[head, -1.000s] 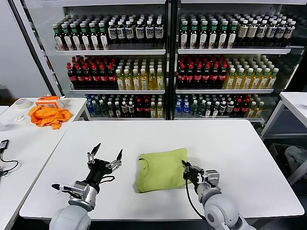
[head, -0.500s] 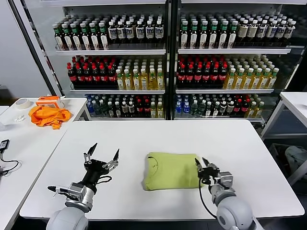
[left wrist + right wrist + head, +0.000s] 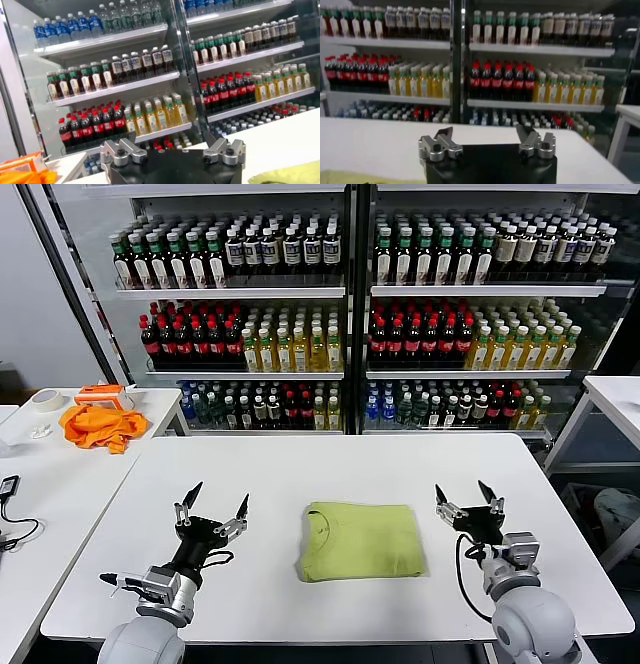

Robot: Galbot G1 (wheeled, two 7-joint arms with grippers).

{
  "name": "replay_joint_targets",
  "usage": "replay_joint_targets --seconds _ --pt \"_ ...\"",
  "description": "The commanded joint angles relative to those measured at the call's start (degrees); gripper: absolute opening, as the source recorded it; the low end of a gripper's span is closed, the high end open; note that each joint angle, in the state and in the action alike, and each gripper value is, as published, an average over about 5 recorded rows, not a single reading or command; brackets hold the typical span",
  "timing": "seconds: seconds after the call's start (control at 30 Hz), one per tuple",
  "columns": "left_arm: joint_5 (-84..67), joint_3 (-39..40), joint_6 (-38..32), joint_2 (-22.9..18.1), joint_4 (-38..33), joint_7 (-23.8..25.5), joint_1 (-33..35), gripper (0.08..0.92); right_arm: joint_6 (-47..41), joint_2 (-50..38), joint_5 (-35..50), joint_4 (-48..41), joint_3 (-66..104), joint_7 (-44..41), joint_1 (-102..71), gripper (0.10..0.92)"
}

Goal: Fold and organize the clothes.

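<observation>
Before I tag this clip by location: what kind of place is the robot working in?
Probably a lab mocked up as a shop: glass-fronted drink coolers packed with bottles stand behind plain white tables, with a folded yellow-green T-shirt on one and an orange cloth on another.

Folded T-shirt (image 3: 361, 540): printed graphic not visible; only slivers of the shirt show at the wrist views' edges. Bottle (image 3: 300, 349) labels on the shelves are too small to read. Both arms' lower portions are cut off by the head view's bottom edge.
</observation>
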Motion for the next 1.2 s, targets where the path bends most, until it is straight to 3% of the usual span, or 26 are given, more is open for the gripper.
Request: replay_joint_targets --seconds 0.03,0.3,0.63,1.2 --pt "0.0 -0.6 -0.2 -0.5 0.3 0.3 -0.2 0.823 4.9 -0.9 -3.9 -1.8 4.2 -2.0 2.5 0.813" --pt "0.4 0.1 -4.3 -1.1 5.4 2.3 -3.2 0.823 7.0 -3.2 -3.6 -9.0 4.2 -3.8 5.5 0.823" --pt "2.6 1.3 -9.8 -3.3 10.4 5.6 -6.7 0.823 8.7 -3.4 -5.7 -8.5 5.3 -4.7 3.2 0.823" --pt "5.8 2.2 -3.6 -2.7 11.1 3.2 -9.2 0.823 11.4 -1.8 -12.2 -8.5 2.6 -3.9 2.3 0.823"
